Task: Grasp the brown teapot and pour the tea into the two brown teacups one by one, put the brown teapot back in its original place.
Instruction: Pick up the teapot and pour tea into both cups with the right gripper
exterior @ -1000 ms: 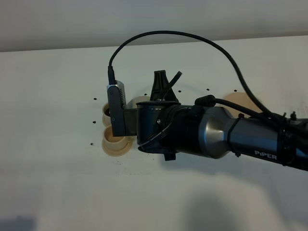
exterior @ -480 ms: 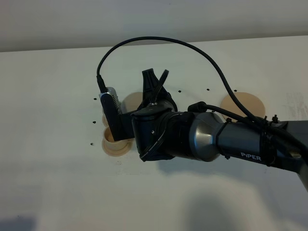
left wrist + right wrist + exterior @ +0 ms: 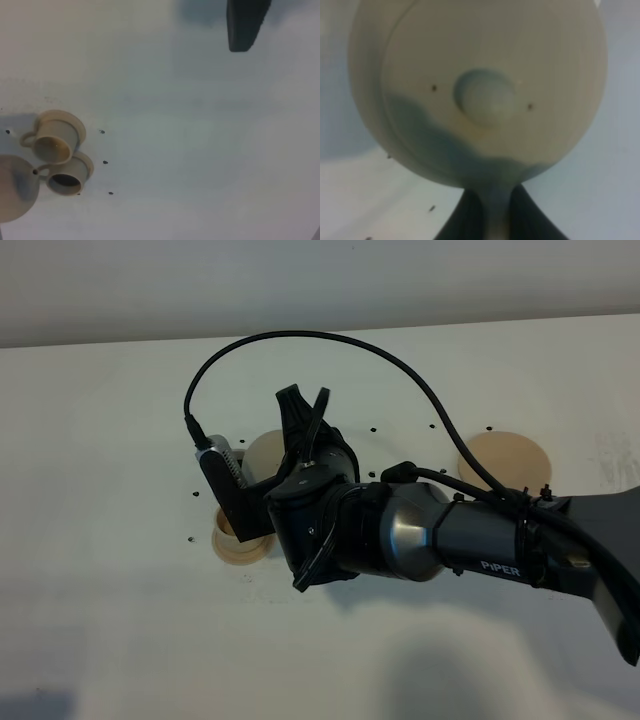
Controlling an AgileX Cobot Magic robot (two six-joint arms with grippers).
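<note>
Tan ceramic in hand: grips the brown teapot (image 3: 480, 95) by its handle, right gripper (image 3: 495, 217) clenched, just beside the two brown teacups (image 3: 54, 142). Apparently mid-pour; fill unseen. Left: return to the disc (image 3: 505, 462), well to the right of the gripper.

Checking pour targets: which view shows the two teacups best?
Left wrist: both teacups stand unobstructed, rims and handles visible. Exterior high shows one cup, half behind the arm; right wrist shows only the teapot.
</note>
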